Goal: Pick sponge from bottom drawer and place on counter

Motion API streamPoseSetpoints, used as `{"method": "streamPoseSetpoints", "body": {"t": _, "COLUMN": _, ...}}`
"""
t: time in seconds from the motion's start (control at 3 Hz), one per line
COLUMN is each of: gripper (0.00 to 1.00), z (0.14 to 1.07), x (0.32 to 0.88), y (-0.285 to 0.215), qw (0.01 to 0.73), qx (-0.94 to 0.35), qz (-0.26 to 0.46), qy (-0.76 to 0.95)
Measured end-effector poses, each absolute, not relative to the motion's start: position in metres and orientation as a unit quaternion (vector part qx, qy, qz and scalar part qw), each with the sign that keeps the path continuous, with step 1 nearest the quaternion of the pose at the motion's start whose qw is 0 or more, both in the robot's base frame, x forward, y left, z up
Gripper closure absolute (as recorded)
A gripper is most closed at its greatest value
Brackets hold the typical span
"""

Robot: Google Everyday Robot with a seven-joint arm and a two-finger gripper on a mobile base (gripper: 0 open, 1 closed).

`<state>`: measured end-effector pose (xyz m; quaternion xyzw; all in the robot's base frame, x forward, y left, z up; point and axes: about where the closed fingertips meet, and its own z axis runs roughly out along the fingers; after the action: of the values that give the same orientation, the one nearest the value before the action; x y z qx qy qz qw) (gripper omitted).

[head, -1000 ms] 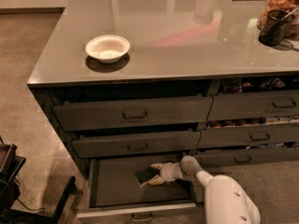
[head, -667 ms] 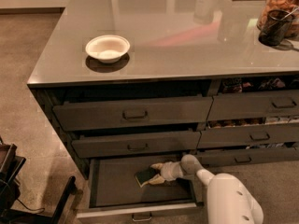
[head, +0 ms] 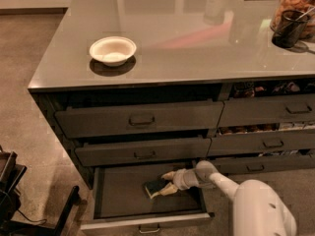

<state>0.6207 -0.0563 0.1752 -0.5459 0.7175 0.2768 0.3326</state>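
I am holding my tool (head: 162, 184) low inside the wide, shallow dark grey bottom drawer (head: 147, 221), which is standing pulled out with its pale metallic front edge towards the camera. The tool has just shut, its two pale fingers (head: 169, 175) drawn together. Between their tips is lying the small wavy-edged sponge (head: 153, 187), dark green on top over a pale yellow layer. The sponge is touching the nearer finger and being lifted off the drawer floor. The farther finger is touching it too, so I am gripping it now.

My white arm (head: 256, 208) is reaching in from behind the tool, on its right. Above the tool, two deeper dark-fronted drawers (head: 141, 120) are sitting closed. Higher again, the large glossy grey worktop (head: 197, 38) is reflecting the light. Up and to the left of the tool, a small white round bowl (head: 112, 50) is resting on that worktop. Far up to the right, a dark cup (head: 288, 28) is standing near the worktop's edge.

Set against the earlier frames, the tool is a little higher and has closed, and the sponge is rising with it.
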Motion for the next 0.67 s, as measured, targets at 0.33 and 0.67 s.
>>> {"method": "streamPoseSetpoints", "body": {"t": 0.33, "gripper": 1.00, "z": 0.209, "x": 0.609, "y": -0.078, "qw": 0.326, "qx": -0.534, "qz": 0.264, "qy": 0.734}}
{"method": "streamPoseSetpoints", "body": {"t": 0.67, "gripper": 1.00, "z": 0.250, "x": 0.602, "y": -0.103, "qw": 0.324, "qx": -0.525, "qz": 0.234, "qy": 0.751}}
